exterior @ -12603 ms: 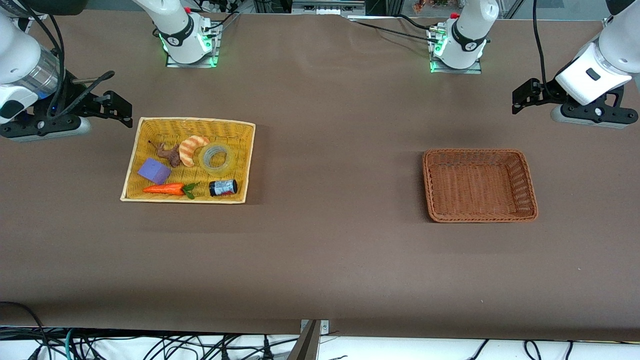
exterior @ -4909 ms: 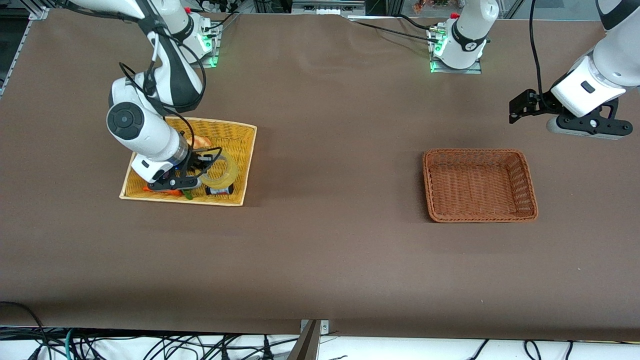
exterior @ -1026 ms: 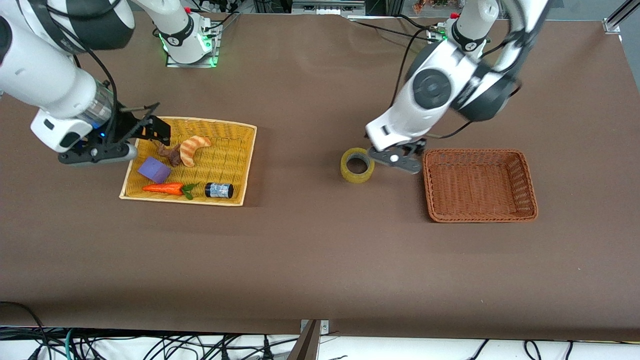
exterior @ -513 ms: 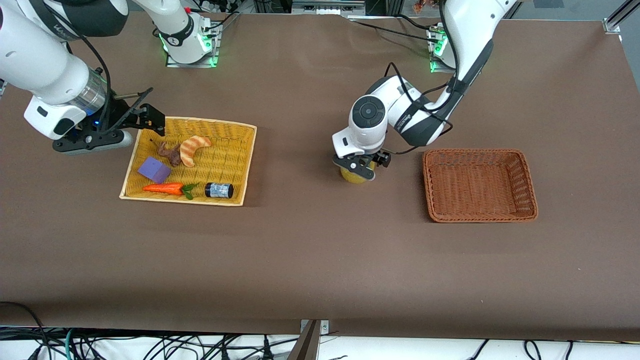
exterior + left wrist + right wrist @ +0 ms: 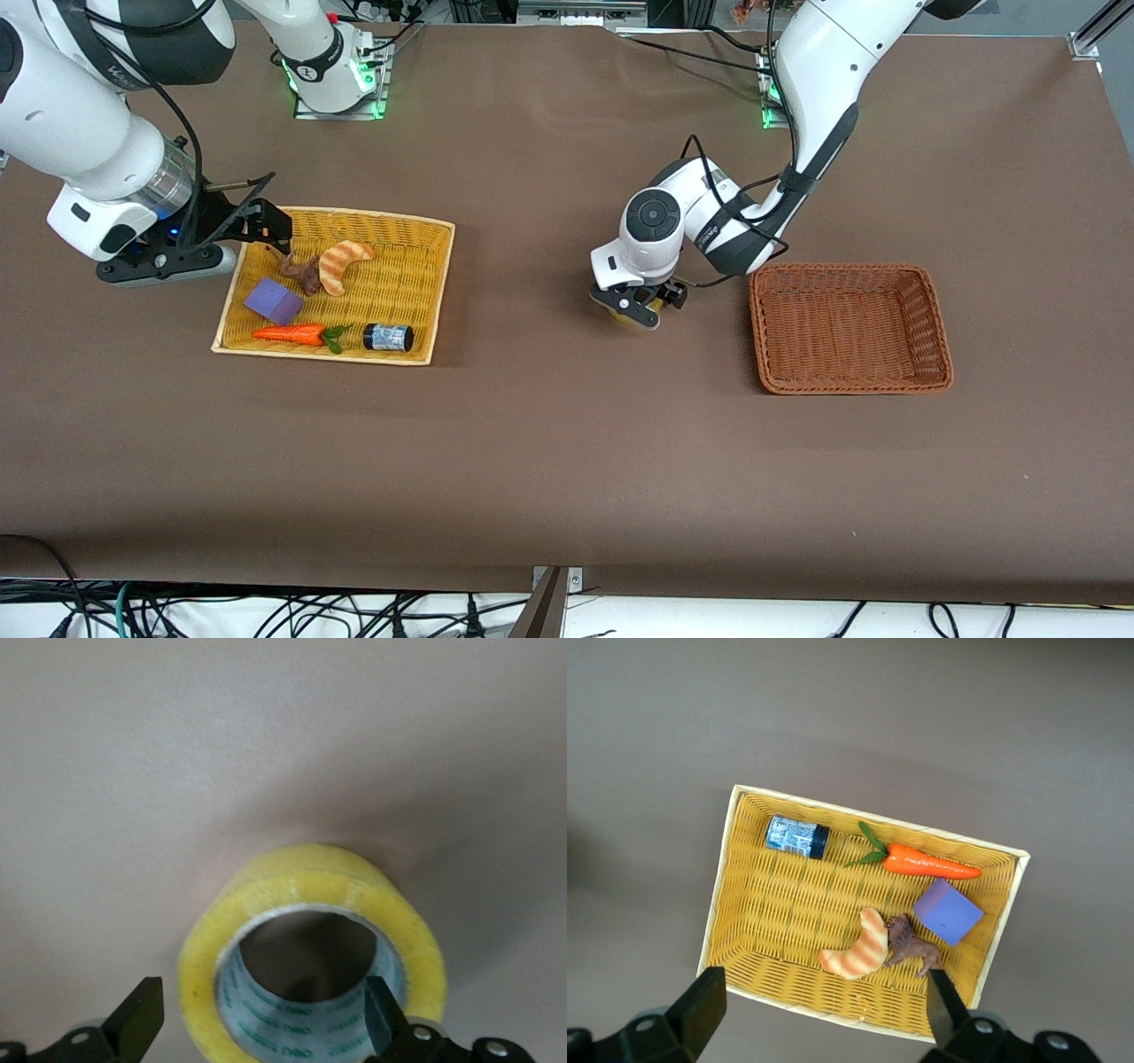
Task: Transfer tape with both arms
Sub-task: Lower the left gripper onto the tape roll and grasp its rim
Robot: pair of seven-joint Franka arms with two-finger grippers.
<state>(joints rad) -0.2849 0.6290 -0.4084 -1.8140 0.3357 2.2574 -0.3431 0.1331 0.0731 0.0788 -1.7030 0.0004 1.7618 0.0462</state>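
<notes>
Tape point(image 5: 312, 943) flat on the bare table between the yellow basket point(image 5: 440, 232) and the brown basket point(image 5: 850, 328), nearer the brown one; left gripper point(image 5: 640, 307) low over it, jaws wide, one finger point(image 5: 383, 1016) in the hole, one outside the wall. Likely light, stiff, slick-sided; best pinched across the ring wall. Right gripper point(image 5: 266, 225) open, waiting over the yellow basket's edge. Nothing around the roll in the way
</notes>
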